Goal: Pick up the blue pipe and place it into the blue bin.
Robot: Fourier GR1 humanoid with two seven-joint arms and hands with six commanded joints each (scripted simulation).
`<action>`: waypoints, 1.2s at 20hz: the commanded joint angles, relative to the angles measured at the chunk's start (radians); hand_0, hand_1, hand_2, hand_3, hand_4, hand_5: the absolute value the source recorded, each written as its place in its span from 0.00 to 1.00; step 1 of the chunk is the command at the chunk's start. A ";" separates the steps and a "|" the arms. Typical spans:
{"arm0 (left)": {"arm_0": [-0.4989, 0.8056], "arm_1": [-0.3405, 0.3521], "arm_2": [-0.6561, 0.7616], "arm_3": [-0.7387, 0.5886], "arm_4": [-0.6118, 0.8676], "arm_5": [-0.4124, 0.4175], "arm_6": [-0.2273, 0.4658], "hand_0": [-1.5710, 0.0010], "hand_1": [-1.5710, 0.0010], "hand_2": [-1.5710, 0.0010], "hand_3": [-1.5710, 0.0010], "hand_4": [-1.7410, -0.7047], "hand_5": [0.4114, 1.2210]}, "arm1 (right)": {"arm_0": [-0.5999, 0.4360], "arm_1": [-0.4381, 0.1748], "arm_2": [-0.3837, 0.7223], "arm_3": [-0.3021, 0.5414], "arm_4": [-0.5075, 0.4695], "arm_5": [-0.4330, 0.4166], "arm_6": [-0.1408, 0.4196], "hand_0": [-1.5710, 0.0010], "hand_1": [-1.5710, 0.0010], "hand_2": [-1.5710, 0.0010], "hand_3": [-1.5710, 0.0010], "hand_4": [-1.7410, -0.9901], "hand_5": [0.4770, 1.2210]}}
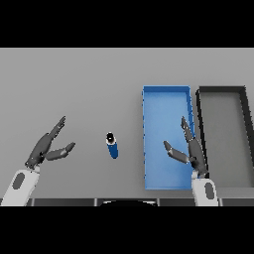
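Note:
A short blue pipe with a dark open end stands upright on the grey table, left of the blue bin. My right hand hovers open over the bin's near right part, fingers straight and thumb spread toward the pipe. My left hand is open at the left of the table, well apart from the pipe. Neither hand holds anything. The blue bin has nothing inside.
A black bin with a grey floor stands right beside the blue bin, close to my right hand. The table's near edge runs just below both wrists.

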State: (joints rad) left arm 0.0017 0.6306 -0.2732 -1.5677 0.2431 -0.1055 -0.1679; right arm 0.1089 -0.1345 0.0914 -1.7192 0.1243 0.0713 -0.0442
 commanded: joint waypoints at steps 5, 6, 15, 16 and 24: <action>0.008 0.025 -0.086 -0.086 -0.012 -0.079 0.087 1.00 1.00 1.00 1.00 0.66 0.13 | -0.027 -0.007 -0.005 0.029 0.001 0.006 -0.031 1.00 1.00 1.00 1.00 0.68 0.17; -0.003 0.023 -0.098 -0.096 -0.008 -0.088 0.111 1.00 1.00 1.00 1.00 0.65 0.11 | -0.008 -0.006 -0.007 0.033 -0.006 0.013 -0.047 1.00 1.00 1.00 1.00 0.68 0.17; -0.055 -0.118 -0.239 -0.059 -0.104 -0.114 0.130 1.00 1.00 1.00 1.00 0.60 0.04 | 0.014 0.004 0.002 0.000 -0.015 0.020 -0.059 1.00 1.00 1.00 1.00 0.63 0.19; -0.065 -0.134 -0.246 -0.045 -0.111 -0.113 0.123 1.00 1.00 1.00 1.00 0.60 0.04 | 0.017 0.015 0.014 -0.005 0.002 0.009 -0.047 1.00 1.00 1.00 1.00 0.62 0.19; -0.165 -0.292 -0.298 0.119 -0.172 -0.097 0.136 1.00 1.00 1.00 1.00 0.62 0.04 | 0.036 -0.005 -0.010 -0.014 -0.016 0.016 -0.061 1.00 1.00 1.00 1.00 0.63 0.16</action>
State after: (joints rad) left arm -0.1630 0.3382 -0.5715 -1.4486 0.0705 -0.2028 -0.0279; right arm 0.1454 -0.1402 0.0816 -1.7336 0.1088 0.0876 -0.1050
